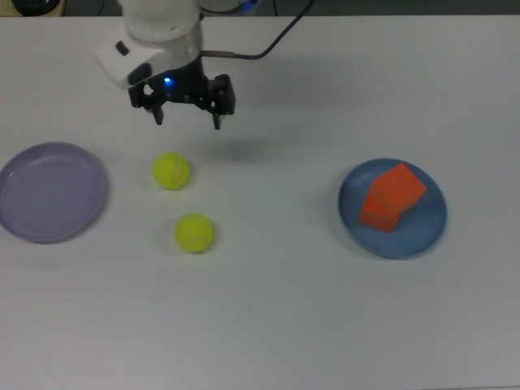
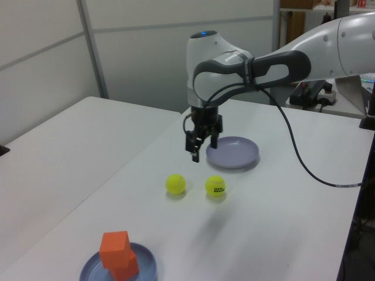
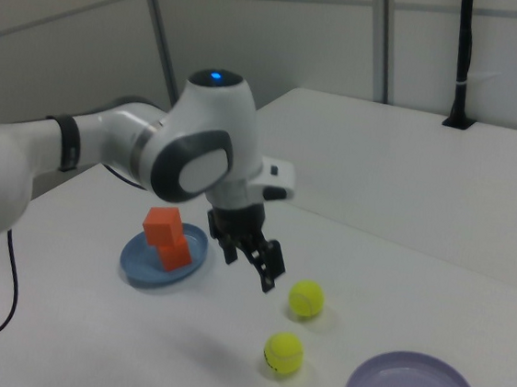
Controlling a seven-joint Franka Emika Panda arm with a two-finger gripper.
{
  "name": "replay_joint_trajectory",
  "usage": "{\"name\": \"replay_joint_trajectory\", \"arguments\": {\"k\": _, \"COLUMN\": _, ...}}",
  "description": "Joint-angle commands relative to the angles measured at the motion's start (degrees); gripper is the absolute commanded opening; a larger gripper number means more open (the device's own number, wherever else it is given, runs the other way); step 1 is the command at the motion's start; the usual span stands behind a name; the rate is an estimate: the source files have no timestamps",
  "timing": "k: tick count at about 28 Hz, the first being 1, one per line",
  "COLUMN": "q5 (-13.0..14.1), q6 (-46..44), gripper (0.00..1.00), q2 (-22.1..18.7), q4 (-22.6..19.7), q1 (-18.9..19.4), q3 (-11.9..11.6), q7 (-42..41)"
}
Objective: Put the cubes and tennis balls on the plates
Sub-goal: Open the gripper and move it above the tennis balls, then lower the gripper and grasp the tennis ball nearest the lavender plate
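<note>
Cubes (image 1: 391,197) both on the blue plate (image 1: 426,236), one stacked askew on the other, well off toward the top view's right of the gripper (image 1: 188,119); lower cube half hidden under the upper one in the top view, seam between them hard to pick out there, clearer in the left view. Gripper up in the air, fingers spread wide, nothing between them, shadow on the white table (image 1: 276,325) just beyond. Nearer tennis ball (image 1: 171,171) just below the gripper in the top view, resting on the table, clear of both fingers. Second tennis ball (image 1: 193,233) a bit farther out the same way, black lettering on the nearer one showing in the left view but too small to read. Lavender plate (image 1: 52,192) off toward the top view's left of the gripper, bare, its far left edge clipped by the frame. Arm cut off at the top view's upper edge; cable (image 1: 280,36) trailing away from the wrist.
</note>
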Motion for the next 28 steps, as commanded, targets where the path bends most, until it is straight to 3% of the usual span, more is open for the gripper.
{"name": "replay_joint_trajectory", "arguments": {"k": 1, "q5": 1.8, "q6": 5.4, "gripper": 1.0, "q2": -2.4, "q4": -7.4, "q1": 1.0, "q3": -3.6, "q7": -3.0}}
{"name": "replay_joint_trajectory", "arguments": {"k": 8, "q5": 2.1, "q6": 13.1, "gripper": 1.0, "q2": -1.0, "q4": -12.3, "q1": -0.2, "q3": -4.4, "q7": -5.2}}
{"name": "replay_joint_trajectory", "arguments": {"k": 17, "q5": 4.1, "q6": 18.5, "gripper": 1.0, "q2": 5.0, "q4": -12.3, "q1": -0.2, "q3": -4.3, "q7": -5.9}}
{"name": "replay_joint_trajectory", "arguments": {"k": 28, "q5": 4.9, "q6": 22.1, "gripper": 1.0, "q2": 8.4, "q4": -12.1, "q1": -0.1, "q3": -3.5, "q7": -6.0}}
